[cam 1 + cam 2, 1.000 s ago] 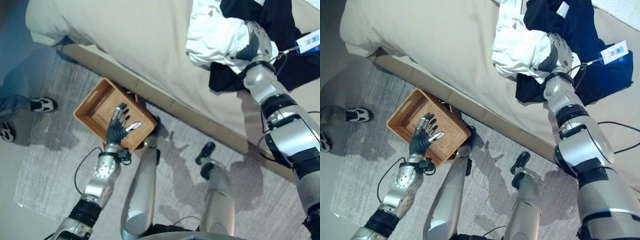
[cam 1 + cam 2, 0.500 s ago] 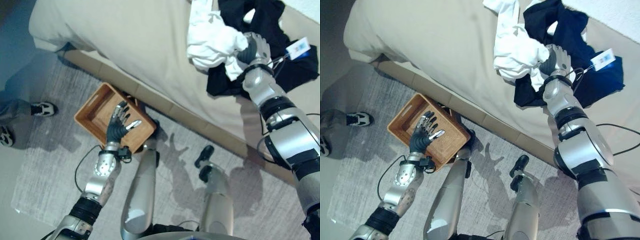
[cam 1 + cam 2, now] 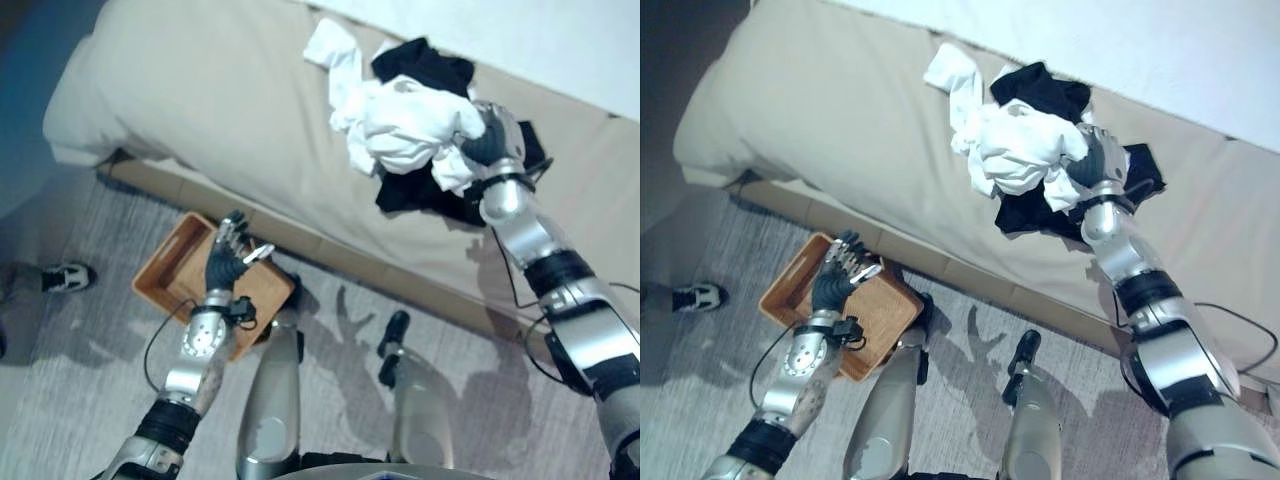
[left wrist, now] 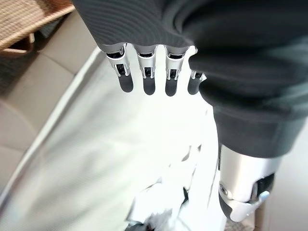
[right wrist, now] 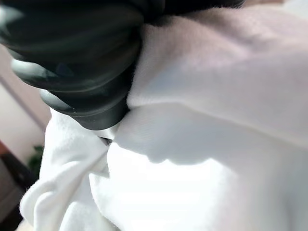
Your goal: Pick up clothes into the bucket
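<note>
white garment (image 3: 405, 125) lifted higher | bunched in right hand (image 3: 487, 140) fingers

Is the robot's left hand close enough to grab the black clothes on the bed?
Probably not. The left hand hovers open above the basket on the floor, while the black clothes lie far across the bed.

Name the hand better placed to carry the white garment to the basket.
Right. The right hand is already at the white garment on the bed, bunching it. The left hand hovers open over the wicker basket on the floor.
</note>
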Available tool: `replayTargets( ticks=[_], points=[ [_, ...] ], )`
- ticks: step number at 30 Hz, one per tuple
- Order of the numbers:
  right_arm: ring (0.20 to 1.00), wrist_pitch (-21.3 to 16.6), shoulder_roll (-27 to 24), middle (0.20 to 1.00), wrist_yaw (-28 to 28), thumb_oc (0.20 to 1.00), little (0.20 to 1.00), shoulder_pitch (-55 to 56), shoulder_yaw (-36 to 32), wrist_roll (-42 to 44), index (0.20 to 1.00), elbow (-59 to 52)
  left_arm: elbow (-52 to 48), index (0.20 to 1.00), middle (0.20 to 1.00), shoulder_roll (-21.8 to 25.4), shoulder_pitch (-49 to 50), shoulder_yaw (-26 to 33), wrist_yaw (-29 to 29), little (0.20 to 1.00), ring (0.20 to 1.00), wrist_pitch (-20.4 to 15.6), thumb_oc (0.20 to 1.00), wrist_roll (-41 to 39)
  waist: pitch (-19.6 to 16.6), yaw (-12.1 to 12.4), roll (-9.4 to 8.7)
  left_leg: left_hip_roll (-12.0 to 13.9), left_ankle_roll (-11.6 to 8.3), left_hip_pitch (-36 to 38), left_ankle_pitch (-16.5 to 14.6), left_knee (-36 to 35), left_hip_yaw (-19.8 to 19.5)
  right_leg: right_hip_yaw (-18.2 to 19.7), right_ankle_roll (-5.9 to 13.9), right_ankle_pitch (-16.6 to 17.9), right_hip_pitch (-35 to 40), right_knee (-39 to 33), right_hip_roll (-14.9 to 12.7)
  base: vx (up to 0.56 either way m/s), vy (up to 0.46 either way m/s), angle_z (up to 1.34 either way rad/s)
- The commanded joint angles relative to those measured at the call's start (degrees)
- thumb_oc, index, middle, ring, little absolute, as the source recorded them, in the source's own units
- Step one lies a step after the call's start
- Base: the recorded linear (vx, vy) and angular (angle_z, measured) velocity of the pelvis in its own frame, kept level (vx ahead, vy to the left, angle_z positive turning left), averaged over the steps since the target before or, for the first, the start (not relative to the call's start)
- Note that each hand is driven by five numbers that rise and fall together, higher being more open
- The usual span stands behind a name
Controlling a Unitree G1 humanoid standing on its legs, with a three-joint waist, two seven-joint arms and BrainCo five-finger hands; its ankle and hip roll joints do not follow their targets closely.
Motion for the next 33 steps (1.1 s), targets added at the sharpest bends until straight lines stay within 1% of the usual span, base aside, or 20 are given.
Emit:
replayTargets(
  ticks=[1,5,6,7,12,16,17,18,19,20,21,23,24,25,26,28,31,33],
  points=[
    [0.200,-4.2,-4.3,0.200,-1.9,0.200,0.200,-0.5,-4.0,1.0,0.200,-4.4,0.0,1.000,1.000,-0.2,1.3,0.6,-1.8,1.000,1.000,-2.2,1.000,-0.1,-4.8,-0.6,-1.29,1.7,0.16,2.0,-2.5,0.2,1.2,-2.3,3.78,5.6,5.6,-3.5,-4.0,0.05,-0.034,-0.09],
    [0.200,-5.6,-5.6,0.200,-1.6,0.200,0.200,3.1,-7.8,1.0,0.200,-9.1,0.7,1.000,1.000,-0.8,3.0,1.5,-3.2,1.000,1.000,-1.7,1.000,-0.3,-6.8,-1.1,-1.37,2.1,-0.13,4.8,-2.8,-0.6,1.4,-2.5,3.90,5.4,8.4,-5.1,-3.7,0.05,-0.041,-0.05],
    [0.200,-5.6,-5.7,0.200,-1.5,0.200,0.200,3.2,-7.9,0.9,0.200,-9.2,0.7,1.000,1.000,-0.7,3.0,1.4,-3.2,1.000,1.000,-1.7,1.000,-0.3,-6.9,-1.1,-1.44,1.9,-0.04,4.6,-2.4,-0.8,1.4,-2.6,3.89,5.6,8.3,-5.3,-3.8,0.04,-0.028,-0.01],
    [0.200,-5.9,-5.9,0.200,-1.5,0.200,0.200,3.5,-8.3,1.2,0.200,-9.6,0.9,1.000,1.000,-0.9,3.2,1.4,-3.5,1.000,1.000,-1.6,1.000,-0.3,-7.2,-1.2,-1.43,2.2,-0.18,5.4,-2.8,-0.9,1.4,-2.4,3.94,5.3,8.9,-5.4,-3.6,0.00,0.000,0.00],
    [0.200,-7.0,-6.5,0.200,-1.0,0.200,0.200,3.6,-9.3,2.5,0.200,-10.6,0.7,1.000,1.000,-0.7,4.3,1.6,-4.7,1.000,1.000,-1.1,1.000,-0.2,-8.9,-1.3,-1.78,2.5,-0.12,7.4,-2.6,-1.8,1.8,-2.2,4.07,5.7,10.4,-6.6,-3.2,0.01,-0.011,-0.01],
    [0.200,-7.4,-7.6,0.200,-1.1,0.200,0.200,4.0,-11.0,3.0,0.200,-13.2,0.9,1.000,1.000,-0.8,4.7,1.7,-5.1,1.000,1.000,-0.7,1.000,0.6,-9.9,-1.7,-1.98,2.8,-0.29,8.9,-2.2,-3.1,2.4,-2.4,4.17,5.9,11.4,-7.3,-2.9,0.01,-0.011,-0.02],
    [0.200,-8.3,-7.9,0.200,-0.7,0.200,0.200,4.9,-12.1,3.8,0.200,-15.8,0.8,1.000,1.000,-0.7,4.9,2.1,-5.2,1.000,1.000,-0.5,1.000,1.2,-10.6,-2.0,-2.09,3.0,-0.41,9.7,-2.1,-3.6,2.5,-2.5,4.21,6.1,11.8,-7.6,-2.8,0.00,0.000,0.00],
    [0.200,-8.2,-7.9,0.200,-0.6,0.200,0.200,5.1,-12.2,3.8,0.200,-16.0,0.7,1.000,1.000,-0.7,5.0,2.1,-5.1,1.000,1.000,-0.5,1.000,1.2,-10.6,-1.9,-2.11,3.0,-0.42,9.8,-2.0,-3.7,2.5,-2.5,4.21,6.1,11.8,-7.6,-2.8,0.00,0.000,0.00],
    [0.200,-9.0,-7.8,0.200,0.2,0.200,0.200,5.3,-12.2,5.1,0.200,-17.0,0.8,1.000,1.000,-0.7,4.8,2.2,-5.2,1.000,1.000,-0.5,1.000,1.5,-11.0,-2.1,-2.23,3.2,-0.46,10.2,-2.1,-3.9,2.7,-2.4,4.22,6.2,12.1,-7.8,-2.6,0.04,-0.005,0.00],
    [0.200,-10.7,-8.3,0.200,2.9,0.200,0.200,5.5,-11.6,9.1,0.200,-18.4,1.0,1.000,1.000,-0.4,4.6,2.4,-5.1,1.000,1.000,-0.5,1.000,1.9,-11.8,-2.3,-2.71,3.5,-0.56,11.3,-2.2,-4.2,3.1,-1.9,4.19,6.3,12.7,-8.3,-2.3,0.05,-0.011,-0.02],
    [0.200,-11.3,-9.2,0.200,5.5,0.200,0.200,5.3,-10.6,12.0,0.200,-19.2,1.0,1.000,1.000,-0.1,4.4,2.5,-5.4,1.000,1.000,-0.4,1.000,2.1,-12.2,-2.3,-3.02,3.6,-0.59,12.0,-2.3,-4.3,3.3,-1.6,4.20,6.4,13.0,-8.5,-2.1,0.05,-0.013,-0.05],
    [0.200,-11.3,-9.6,0.200,6.1,0.200,0.200,5.0,-10.1,13.9,0.200,-19.0,0.9,1.000,1.000,-0.1,4.4,2.4,-5.6,1.000,1.000,-0.3,1.000,1.8,-12.4,-2.3,-3.17,3.7,-0.58,12.7,-2.5,-4.4,3.7,-1.2,4.20,6.5,13.4,-8.7,-1.9,0.03,-0.008,-0.12],
    [0.200,-11.4,-9.7,0.200,6.6,0.200,0.200,4.7,-9.4,14.7,0.200,-18.4,0.9,1.000,1.000,-0.2,4.3,2.2,-5.7,1.000,1.000,-0.4,1.000,1.5,-12.7,-2.4,-3.30,3.7,-0.58,13.0,-2.6,-4.4,3.8,-1.0,4.20,6.5,13.6,-8.9,-1.9,0.03,-0.015,-0.14],
    [0.200,-10.7,-9.8,0.200,8.1,0.200,0.200,3.3,-7.2,15.3,0.200,-16.4,0.8,1.000,1.000,-0.1,3.9,1.8,-6.0,1.000,1.000,-0.4,1.000,1.0,-12.9,-2.2,-3.51,3.6,-0.54,13.4,-2.7,-4.5,4.0,-0.9,4.22,6.5,13.7,-8.8,-1.9,0.01,-0.010,-0.12],
    [0.200,-10.8,-9.8,0.200,8.1,0.200,0.200,3.1,-7.0,15.3,0.200,-16.2,0.8,1.000,1.000,-0.2,3.9,1.8,-6.0,1.000,1.000,-0.4,1.000,1.0,-12.9,-2.2,-3.47,3.6,-0.53,13.4,-2.7,-4.6,4.0,-0.9,4.23,6.5,13.7,-8.8,-1.9,-0.01,-0.011,-0.18],
    [0.200,-9.9,-8.9,0.200,8.6,0.200,0.200,1.0,-4.7,15.9,0.200,-12.1,0.7,1.000,1.000,-0.3,3.6,0.9,-6.2,1.000,1.000,-0.3,1.000,0.1,-12.6,-1.9,-3.46,3.5,-0.42,13.1,-2.5,-4.6,3.9,-0.9,4.16,6.5,13.5,-8.6,-2.0,-0.03,-0.005,-0.12],
    [0.200,-8.8,-6.6,0.200,8.4,0.200,0.200,-4.8,-0.5,16.2,0.200,-2.9,0.5,1.000,1.000,-0.4,2.4,-1.1,-6.3,1.000,1.000,-0.3,1.000,-0.6,-11.3,-1.2,-3.01,3.2,-0.27,11.7,-2.1,-4.3,3.4,-1.3,4.10,6.6,12.4,-8.0,-2.3,-0.07,-0.001,0.00],
    [0.200,-7.6,-5.1,0.200,7.8,0.200,0.200,-7.4,1.5,14.6,0.200,2.0,0.1,1.000,1.000,-0.3,2.1,-2.0,-6.6,1.000,1.000,-0.1,1.000,-1.2,-9.8,-0.5,-2.53,2.7,-0.13,10.3,-1.7,-4.1,3.0,-1.5,4.04,6.6,11.3,-7.2,-2.6,-0.10,-0.003,0.00]
  ],
)
